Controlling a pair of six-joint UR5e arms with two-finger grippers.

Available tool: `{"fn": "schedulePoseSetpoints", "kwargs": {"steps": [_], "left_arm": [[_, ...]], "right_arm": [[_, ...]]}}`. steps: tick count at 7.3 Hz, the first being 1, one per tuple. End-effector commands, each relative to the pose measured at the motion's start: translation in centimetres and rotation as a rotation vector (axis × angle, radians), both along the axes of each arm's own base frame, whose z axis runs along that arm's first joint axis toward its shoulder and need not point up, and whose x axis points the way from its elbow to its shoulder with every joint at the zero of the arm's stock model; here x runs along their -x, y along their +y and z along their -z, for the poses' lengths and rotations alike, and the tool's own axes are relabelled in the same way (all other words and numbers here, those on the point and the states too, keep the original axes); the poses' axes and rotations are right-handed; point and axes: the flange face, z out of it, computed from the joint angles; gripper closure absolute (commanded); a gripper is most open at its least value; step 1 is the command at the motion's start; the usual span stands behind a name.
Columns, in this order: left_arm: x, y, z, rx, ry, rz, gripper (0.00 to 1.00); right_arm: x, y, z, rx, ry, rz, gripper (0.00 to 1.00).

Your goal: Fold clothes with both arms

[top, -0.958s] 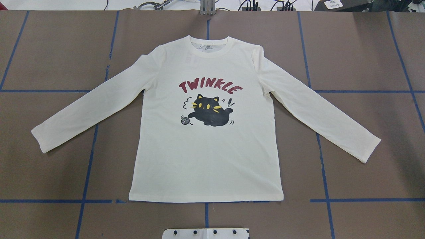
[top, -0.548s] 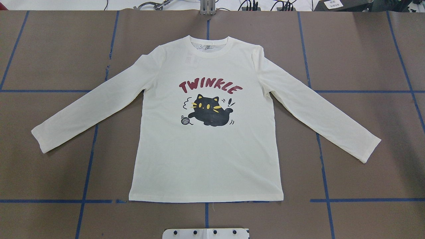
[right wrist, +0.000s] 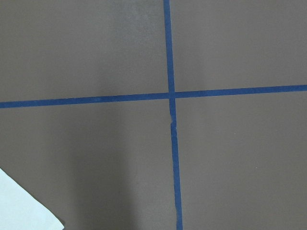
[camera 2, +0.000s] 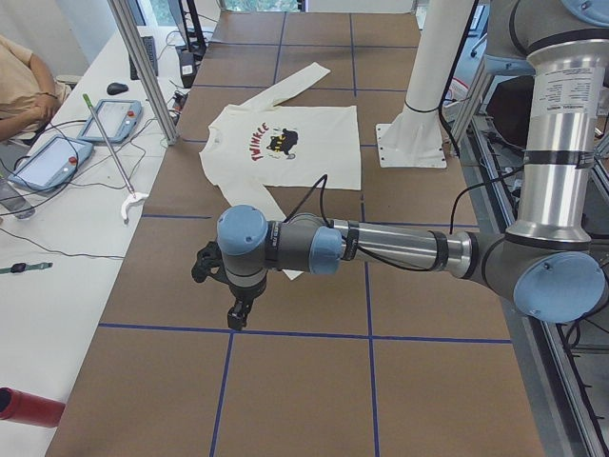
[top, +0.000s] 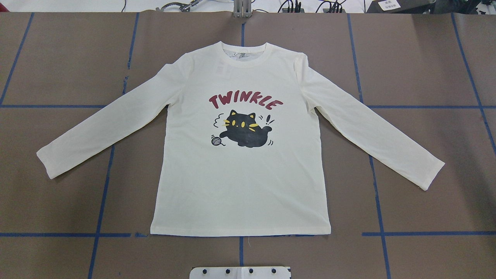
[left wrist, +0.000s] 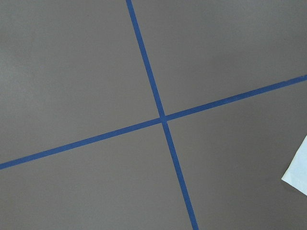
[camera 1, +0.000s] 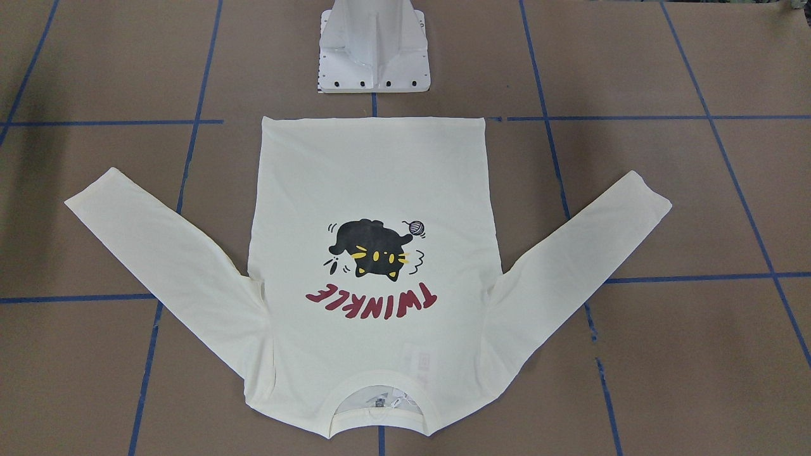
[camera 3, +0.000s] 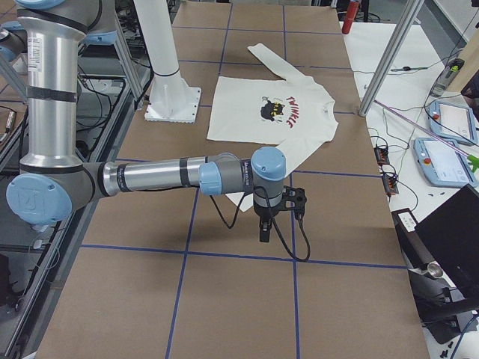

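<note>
Currently the shirt lies flat and print-up mid-desk, collar away from the robot, sleeves splayed out. It's light, thin, floppy cotton that will likely drag and wrinkle, so pinch the cuffs or the shoulder and hem corners. Left hand and right hand hang over bare desk near the cuffs; can't tell if the fingers are apart or together.

Brown table, blue tape grid, white side bench

the t-shirt lies spread flat on the table, its hem nearest the pedestal base
</note>
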Motion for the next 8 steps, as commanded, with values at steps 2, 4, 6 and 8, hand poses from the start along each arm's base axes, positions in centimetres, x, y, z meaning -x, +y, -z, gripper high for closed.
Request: {"fn": "schedulePoseSetpoints", "kwargs": {"steps": [2,4,6,8], "left_arm": [[-0.4,-0.5,0.6,-0.018,0.002,-0.010,0.00],[-0.5,-0.5,1.2,-0.030,0.001,-0.012,0.00],[-0.8,-0.6,0.9,-0.070,0.019,-0.016,0.00],[-0.8,-0.9,0.7,-0.122,0.018,-0.017,0.00]], "right_arm": [[0.5,0.7,-0.4,-0.025,-0.020,0.051,0.00],[7.2,0.3,1.2,-0.108,-0.137,0.190,0.00],[13.8,-0.1,2.1,-0.052,-0.160,0.103,0.00],[19.4,0.6,0.5,-0.026,-0.153,0.003,0.00]]}}
